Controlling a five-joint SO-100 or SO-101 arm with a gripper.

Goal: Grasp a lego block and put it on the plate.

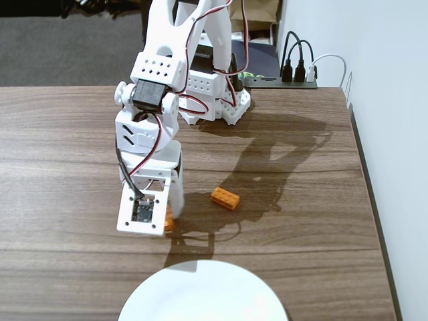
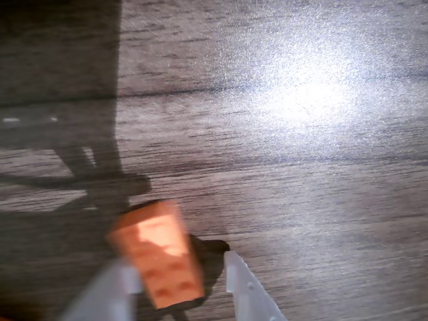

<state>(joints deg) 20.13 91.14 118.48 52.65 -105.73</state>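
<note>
An orange lego block (image 2: 160, 251) lies on the wooden table between my gripper's (image 2: 180, 266) white fingers in the wrist view. It rests against the left finger (image 2: 120, 284). A gap and a dark shadow separate it from the right finger (image 2: 241, 281). The jaws stand open around it. In the fixed view only a sliver of this block (image 1: 168, 219) shows beside the lowered gripper (image 1: 164, 224). A second identical orange block (image 1: 225, 198) lies on the table to the right. The white plate (image 1: 204, 297) sits at the near edge, just below the gripper.
The arm's white base (image 1: 214, 93) stands at the back of the table. A black power strip with plugs (image 1: 287, 77) lies at the back right. The table's right edge (image 1: 371, 200) runs along a white wall.
</note>
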